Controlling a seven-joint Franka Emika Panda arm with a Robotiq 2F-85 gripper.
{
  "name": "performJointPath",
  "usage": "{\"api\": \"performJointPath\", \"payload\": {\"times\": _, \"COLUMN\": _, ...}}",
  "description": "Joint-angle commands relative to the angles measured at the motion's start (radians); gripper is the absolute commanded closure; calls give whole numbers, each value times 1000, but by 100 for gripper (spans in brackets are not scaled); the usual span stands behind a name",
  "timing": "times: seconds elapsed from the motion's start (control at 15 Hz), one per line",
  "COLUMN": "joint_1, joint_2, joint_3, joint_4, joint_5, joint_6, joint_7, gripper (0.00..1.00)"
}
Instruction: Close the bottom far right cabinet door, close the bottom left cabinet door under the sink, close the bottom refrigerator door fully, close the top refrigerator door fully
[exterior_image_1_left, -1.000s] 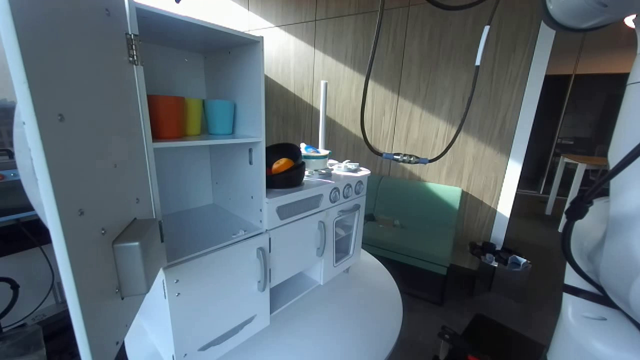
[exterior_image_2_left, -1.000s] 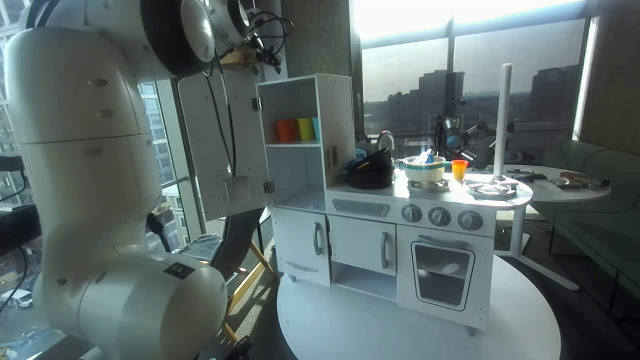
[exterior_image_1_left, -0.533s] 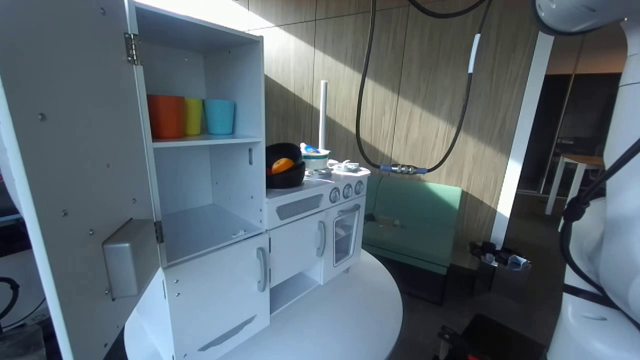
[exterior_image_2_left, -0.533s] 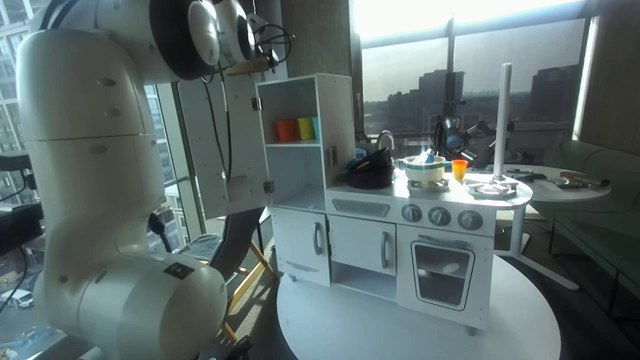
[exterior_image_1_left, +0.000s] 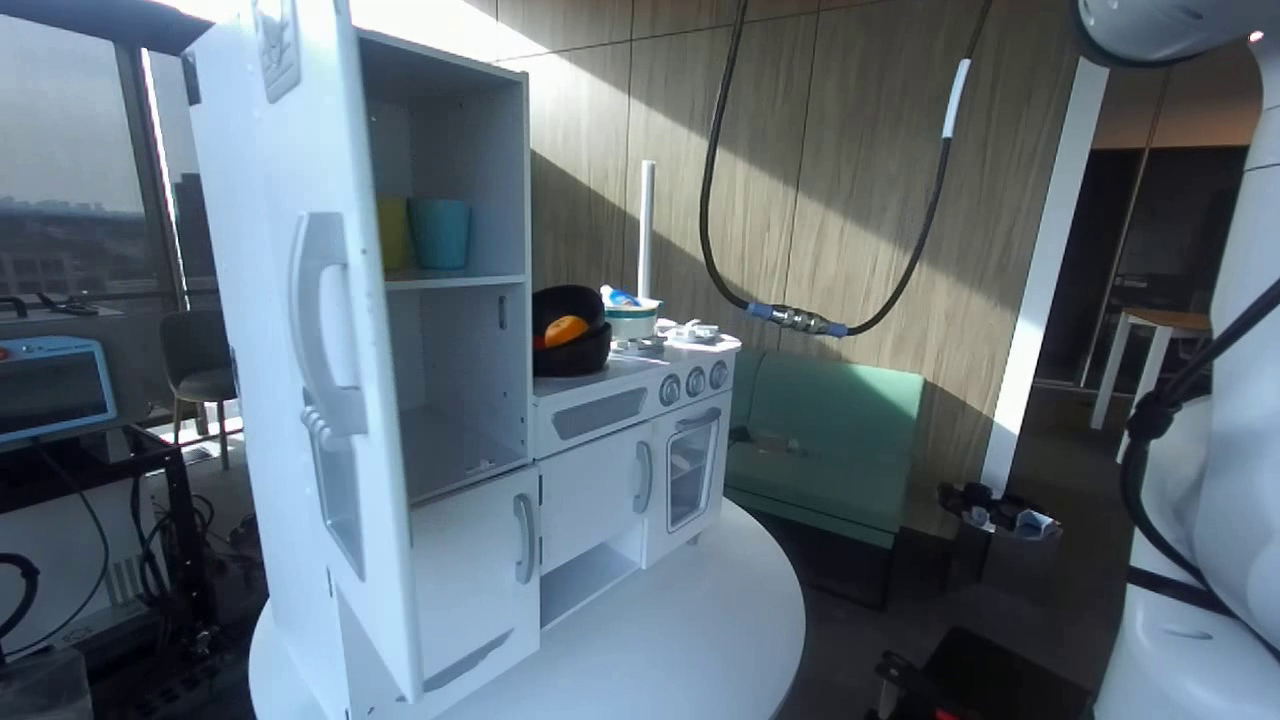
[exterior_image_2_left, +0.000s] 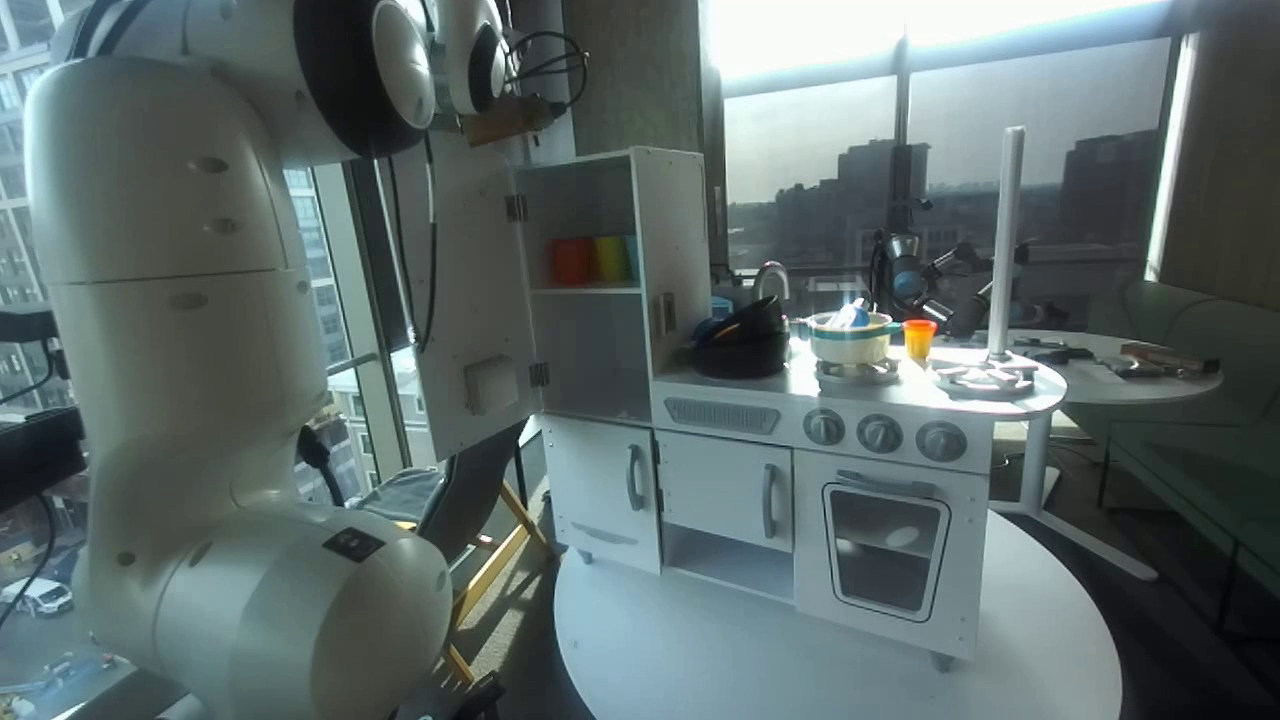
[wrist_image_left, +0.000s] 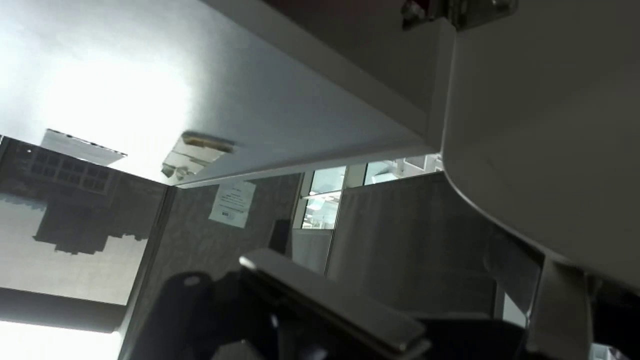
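The top refrigerator door (exterior_image_1_left: 330, 170) stands part open; its outer face with handle and dispenser shows in an exterior view, its inner face (exterior_image_2_left: 480, 290) in an exterior view. The bottom refrigerator door (exterior_image_1_left: 465, 570) looks shut, partly covered by the top door. The bottom left cabinet door (exterior_image_1_left: 592, 490) looks shut. At the far right bottom an oven-style door with a window (exterior_image_1_left: 690, 475) looks shut; no slim plain door shows. My gripper (wrist_image_left: 330, 300) is beside the top door's large panel (wrist_image_left: 545, 115) in the wrist view; it shows in only one exterior view. Its opening is unclear.
Cups (exterior_image_2_left: 610, 258) stand on the fridge shelf. Black bowls (exterior_image_2_left: 742, 350) and a pot (exterior_image_2_left: 850, 340) stand on the counter. My arm (exterior_image_2_left: 180, 250) and its hanging cable (exterior_image_2_left: 430, 270) are in front of the top door. The kitchen stands on a round white table (exterior_image_1_left: 690, 640).
The top refrigerator door opens slightly further, then swings well towards the fridge. Its outer face now shows and it covers the orange cup in an exterior view. The arm shifts a little.
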Motion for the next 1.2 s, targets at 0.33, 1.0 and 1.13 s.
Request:
{"api": "performJointPath", "payload": {"times": 0.33, "joint_1": -37, "joint_2": -47, "joint_3": -55, "joint_4": -4, "joint_5": -382, "joint_6": -7, "joint_7": -42, "gripper": 0}}
{"api": "performJointPath", "payload": {"times": 1.0, "joint_1": -1, "joint_2": -80, "joint_3": -49, "joint_4": 24, "joint_5": -821, "joint_6": -179, "joint_7": 114, "gripper": 0}}
{"api": "performJointPath", "payload": {"times": 1.13, "joint_1": -1, "joint_2": -86, "joint_3": -47, "joint_4": 32, "joint_5": -903, "joint_6": -249, "joint_7": 118, "gripper": 0}}
